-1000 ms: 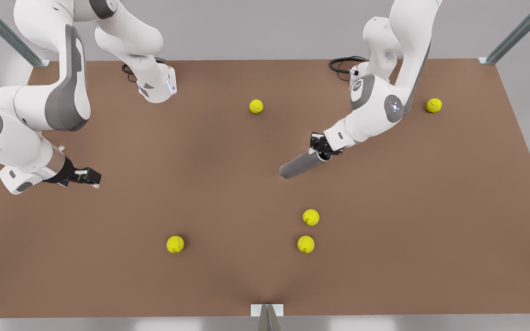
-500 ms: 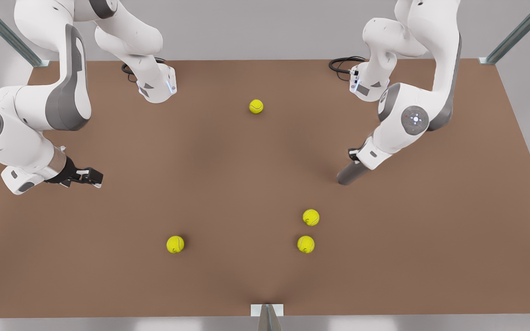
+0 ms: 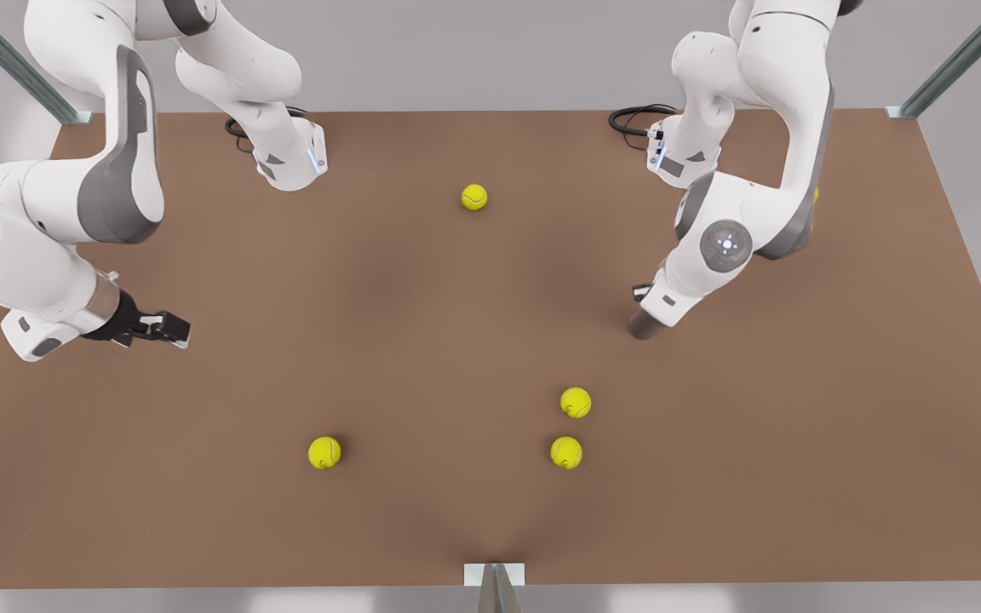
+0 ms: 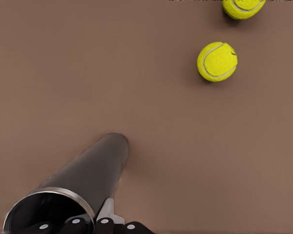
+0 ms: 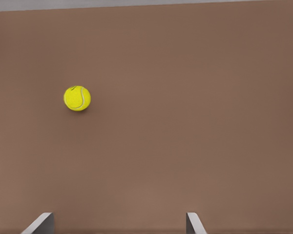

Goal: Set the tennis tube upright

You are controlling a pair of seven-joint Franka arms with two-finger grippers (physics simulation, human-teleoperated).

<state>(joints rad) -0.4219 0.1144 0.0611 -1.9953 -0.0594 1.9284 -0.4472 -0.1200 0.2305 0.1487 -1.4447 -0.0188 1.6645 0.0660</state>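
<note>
The tennis tube (image 3: 644, 326) is a grey cylinder on the front view's right, steeply tilted with its lower end at the brown table (image 3: 422, 340). My left gripper (image 3: 649, 296) is shut on its upper end. In the left wrist view the tennis tube (image 4: 90, 173) runs away from the camera down to the table, its silvery rim closest, and the left gripper (image 4: 102, 225) clamps that rim. My right gripper (image 3: 172, 328) waits open over the table at the front view's left. In the right wrist view the right gripper (image 5: 119, 226) has nothing between its fingers.
Several yellow tennis balls lie on the table: one at the back middle (image 3: 473, 197), two close together near the tube (image 3: 576, 402) (image 3: 566, 452), one front left of centre (image 3: 324, 452). The arm bases stand at the back edge.
My left gripper has carried the tube from the table's middle toward the front view's right and swung it from a low slant to nearly upright. The right arm has stayed put.
</note>
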